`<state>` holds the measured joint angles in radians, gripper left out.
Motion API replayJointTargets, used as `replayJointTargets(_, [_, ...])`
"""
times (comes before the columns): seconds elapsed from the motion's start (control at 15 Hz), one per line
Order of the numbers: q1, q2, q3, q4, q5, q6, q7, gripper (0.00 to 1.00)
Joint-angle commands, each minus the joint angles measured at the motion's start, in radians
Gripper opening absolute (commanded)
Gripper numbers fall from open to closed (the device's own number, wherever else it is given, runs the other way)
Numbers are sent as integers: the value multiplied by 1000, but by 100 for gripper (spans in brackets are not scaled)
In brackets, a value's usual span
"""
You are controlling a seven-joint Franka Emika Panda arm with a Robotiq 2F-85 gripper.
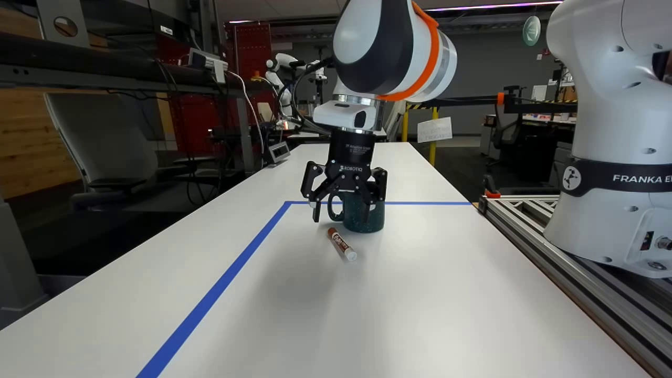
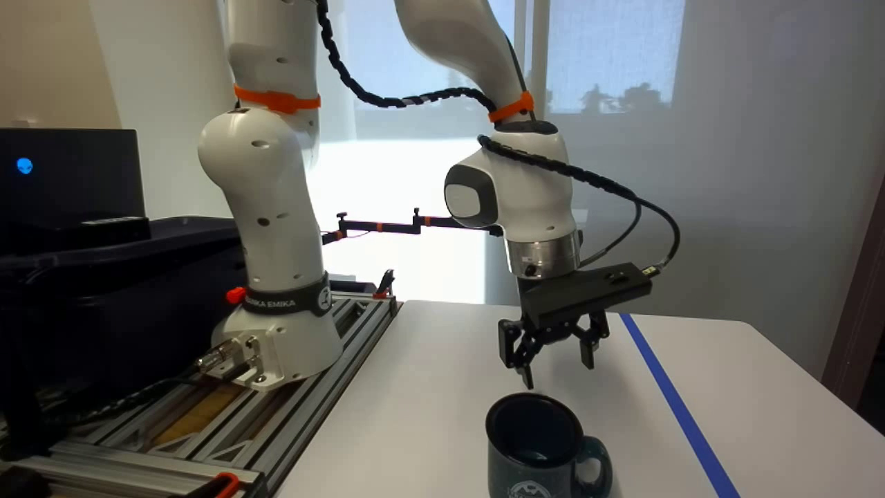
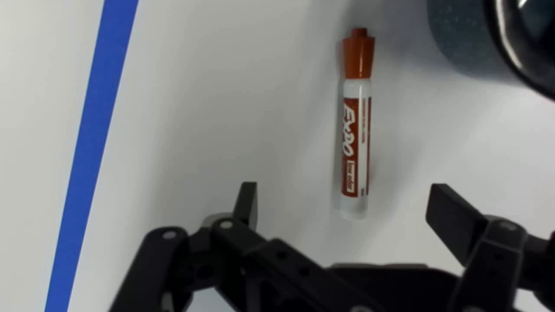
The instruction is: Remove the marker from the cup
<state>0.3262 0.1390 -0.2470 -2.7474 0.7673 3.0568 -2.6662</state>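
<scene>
The marker point(image 1: 341, 244), with a brown-red cap and label and a white end, lies flat on the table beside the cup. It shows whole in the wrist view point(image 3: 357, 130), cap pointing to the top. It does not show in the exterior view from the cup's side. The cup point(image 2: 532, 449), a dark teal mug with a loop handle, stands upright; it also shows in an exterior view point(image 1: 365, 215) and partly in the wrist view point(image 3: 464, 39). My gripper point(image 3: 342, 197) is open and empty above the table, with the marker's white end between its fingers in the wrist view, not touching.
Blue tape point(image 1: 220, 286) runs along the white table point(image 1: 446, 304). The robot base sits on a metal frame point(image 2: 366, 360) at the table's edge. A small grey device point(image 1: 279, 152) stands at the table's far edge. A dark bin point(image 2: 124, 311) stands behind the base.
</scene>
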Motion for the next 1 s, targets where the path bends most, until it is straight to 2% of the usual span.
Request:
replayJointTargets(0.0, [49, -46, -70, -2, -68, -24, 44, 100])
replayJointTargets(0.2, [77, -63, -114, -14, -125, -11, 97, 100])
replayJointTargets(0.27, [43, -21, -76, 8, -85, -3, 50, 100])
replayJointTargets(0.93, [59, -27, -95, 6, -97, -3, 72, 100])
